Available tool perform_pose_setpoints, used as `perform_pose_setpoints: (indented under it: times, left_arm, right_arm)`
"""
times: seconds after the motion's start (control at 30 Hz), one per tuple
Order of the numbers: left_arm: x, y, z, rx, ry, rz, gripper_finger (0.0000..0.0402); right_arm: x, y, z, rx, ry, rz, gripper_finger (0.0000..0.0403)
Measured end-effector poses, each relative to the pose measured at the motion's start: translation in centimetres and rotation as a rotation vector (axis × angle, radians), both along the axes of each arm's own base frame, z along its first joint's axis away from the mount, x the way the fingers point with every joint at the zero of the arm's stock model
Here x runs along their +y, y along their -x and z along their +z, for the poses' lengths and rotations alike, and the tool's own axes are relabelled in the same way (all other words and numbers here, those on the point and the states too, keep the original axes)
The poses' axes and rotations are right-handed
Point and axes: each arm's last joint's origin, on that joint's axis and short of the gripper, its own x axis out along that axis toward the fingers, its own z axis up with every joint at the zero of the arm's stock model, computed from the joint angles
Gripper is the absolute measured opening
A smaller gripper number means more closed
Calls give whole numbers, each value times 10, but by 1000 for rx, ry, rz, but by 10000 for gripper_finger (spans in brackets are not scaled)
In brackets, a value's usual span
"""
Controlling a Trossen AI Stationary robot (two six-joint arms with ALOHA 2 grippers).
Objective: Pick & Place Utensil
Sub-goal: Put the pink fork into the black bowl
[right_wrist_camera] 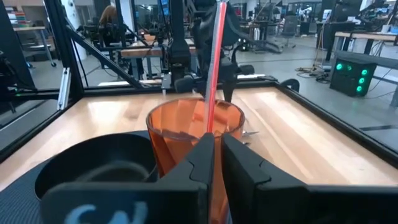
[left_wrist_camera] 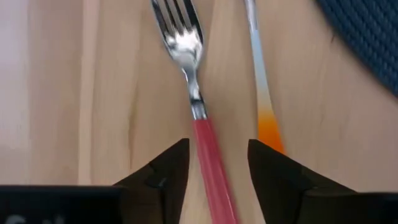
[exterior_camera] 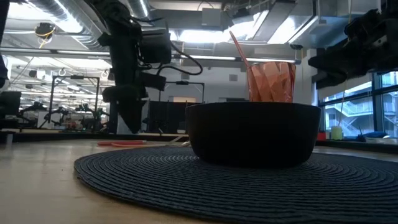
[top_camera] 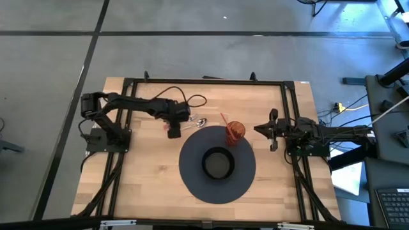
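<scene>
One red-handled fork (left_wrist_camera: 198, 106) lies on the table (top_camera: 147, 179) at the mat's (top_camera: 192, 182) ten o'clock, one orange-handled utensil (left_wrist_camera: 264, 93) beside it. The left gripper (left_wrist_camera: 217, 165) straddles the fork's handle, fingers spread. One bowl (top_camera: 218, 163), one orange cup (top_camera: 234, 133) with one red-handled utensil (right_wrist_camera: 214, 56). The right gripper (right_wrist_camera: 217, 155), at three o'clock, is pressed together. No legible writing.

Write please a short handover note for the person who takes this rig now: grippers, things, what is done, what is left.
Left gripper: open, low over the table, fingers either side of the red-handled fork.
Right gripper: shut, empty, waiting beside the mat.
An orange-handled utensil lies next to the fork.
Orange cup, on the mat behind the black bowl, already holds one red utensil.
Left: probably close, lift, place the fork.
</scene>
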Motion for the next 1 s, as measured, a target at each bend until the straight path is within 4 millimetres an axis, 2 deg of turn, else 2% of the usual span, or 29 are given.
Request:
perform_pose_setpoints:
  times: [0.33, 0.5, 0.77, 1.0]
  left_arm:
    - [19, -1, 2, -87, -9, 128, 163]
    - [29, 3, 2, -115, 78, 163, 162]
    - [33, 1, 2, -136, 86, 133, 162]
    - [29, -3, -16, -64, 101, 86, 162]
  right_arm:
    - [0, 0, -2, 17, -1, 0, 31]
    - [0, 0, -3, 27, 2, 0, 31]
    - [0, 0, -3, 31, 2, 0, 31]
    - [0, 0, -3, 31, 2, 0, 31]
